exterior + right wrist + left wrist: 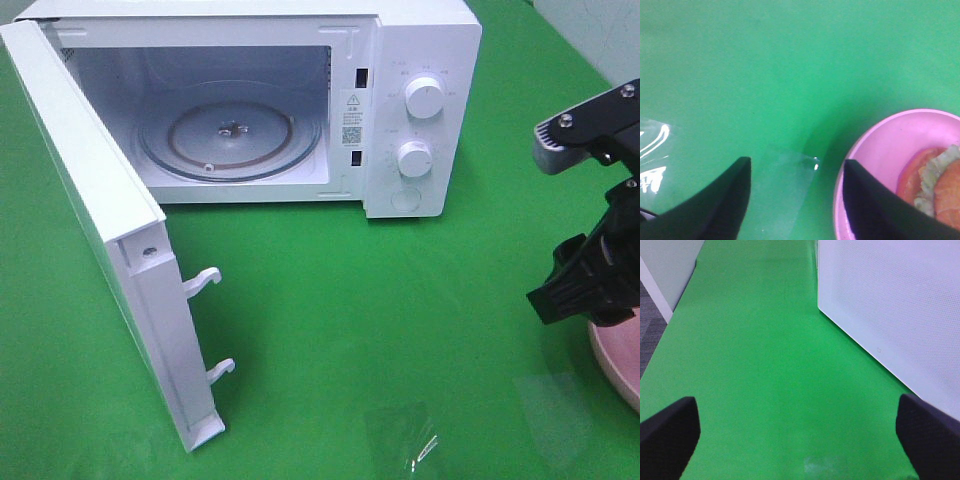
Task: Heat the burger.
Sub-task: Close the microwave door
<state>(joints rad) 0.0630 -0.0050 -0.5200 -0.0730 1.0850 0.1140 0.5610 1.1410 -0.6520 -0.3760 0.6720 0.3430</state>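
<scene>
A white microwave fills the upper left of the overhead frame on a green table, its door swung wide toward the lower left and its glass turntable bare. The burger is nowhere in the overhead view; only a sliver of the pink plate shows at the right edge, under the dark right arm. The right wrist view finds it at the lower right edge of the frame: a bun, a frill of lettuce and a red layer, sitting on the plate and mostly cut off. The right gripper has its jaws apart and holds nothing. One finger stands over bare cloth beside a scrap of clear film, the other overlaps the plate's rim, so the burger lies off to one side of the gap, beyond that finger, not between the two. Being round, it offers no long axis to line up with. The right arm, low at the right edge overhead, is by far the nearer and probably needs to shift sideways over the plate before closing. The left gripper, unseen overhead, hangs wide open and empty over bare cloth in its own wrist view, the microwave door at the upper right of that frame.
</scene>
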